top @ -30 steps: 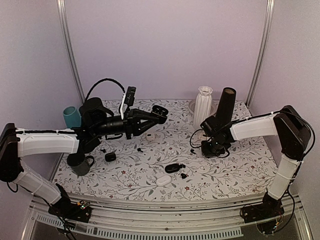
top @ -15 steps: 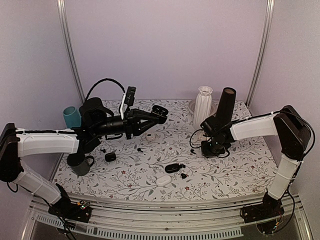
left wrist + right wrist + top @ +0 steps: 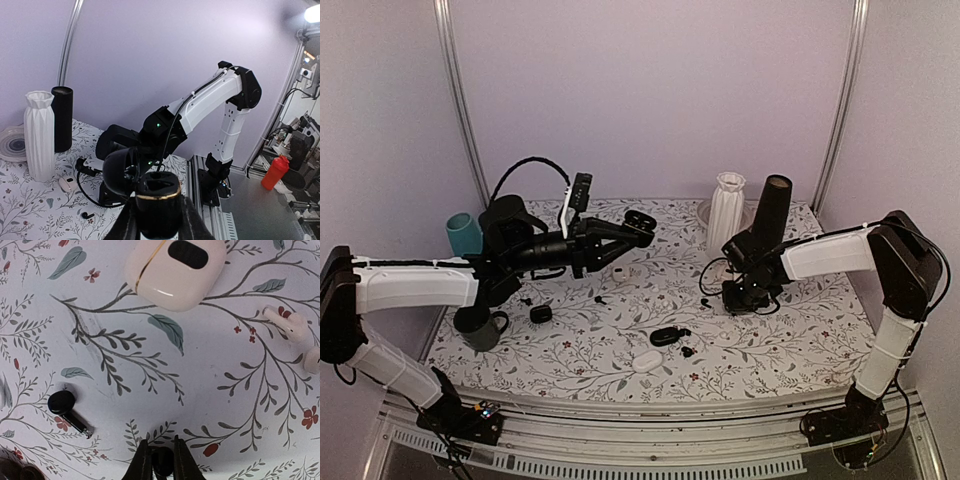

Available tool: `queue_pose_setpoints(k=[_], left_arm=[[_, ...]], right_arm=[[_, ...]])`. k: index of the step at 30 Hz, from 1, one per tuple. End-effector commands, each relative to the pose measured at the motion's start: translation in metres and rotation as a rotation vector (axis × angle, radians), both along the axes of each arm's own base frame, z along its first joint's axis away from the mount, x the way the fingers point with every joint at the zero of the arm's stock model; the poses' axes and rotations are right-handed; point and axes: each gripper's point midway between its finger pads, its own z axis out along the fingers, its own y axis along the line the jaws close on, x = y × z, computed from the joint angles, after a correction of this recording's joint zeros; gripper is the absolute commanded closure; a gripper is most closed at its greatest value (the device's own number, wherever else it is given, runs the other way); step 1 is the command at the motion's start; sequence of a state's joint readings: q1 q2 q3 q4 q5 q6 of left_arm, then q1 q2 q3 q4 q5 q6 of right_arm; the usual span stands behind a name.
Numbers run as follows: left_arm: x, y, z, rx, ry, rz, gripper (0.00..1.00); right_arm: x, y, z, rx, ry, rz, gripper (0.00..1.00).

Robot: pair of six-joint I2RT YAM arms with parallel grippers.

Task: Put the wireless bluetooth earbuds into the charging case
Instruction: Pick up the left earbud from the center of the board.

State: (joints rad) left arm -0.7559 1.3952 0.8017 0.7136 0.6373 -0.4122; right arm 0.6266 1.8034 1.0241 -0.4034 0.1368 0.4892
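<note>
Right wrist: right claw [image 3: 161, 446] pinches an earbud [image 3: 162, 461], mostly hidden.

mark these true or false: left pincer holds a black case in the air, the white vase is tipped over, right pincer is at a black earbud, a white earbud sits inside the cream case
1. The left pincer holds a black case with a gold rim, raised off the table. True.
2. The white vase lies tipped on its side. False: it stands upright beside a black cylinder.
3. The right pincer has its fingers closed on either side of a black earbud on the table. True.
4. A white earbud sits inside the cream case. False: it lies on the table, apart from the case.
</note>
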Motion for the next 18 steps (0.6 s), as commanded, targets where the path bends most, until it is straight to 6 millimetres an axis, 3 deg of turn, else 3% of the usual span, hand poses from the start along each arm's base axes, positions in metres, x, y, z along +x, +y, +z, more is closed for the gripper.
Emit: queue_pose_setpoints(k=[1,8,18], left_arm=[[0.008,0.002,-0.007,0.000,0.009,0.023,1.00],[0.012,0.000,-0.017,0.007,0.038,0.027,1.00],[0.028,-0.005,-0.035,-0.023,0.121,0.055,1.00]], right_arm=[[0.002,0.002,0.010,0.049,-0.011,-0.006,0.93],[0.010,0.017,0.052,0.167,-0.116,0.019,0.94],[0.014,0.039,0.153,0.421,-0.338,0.078,0.95]])
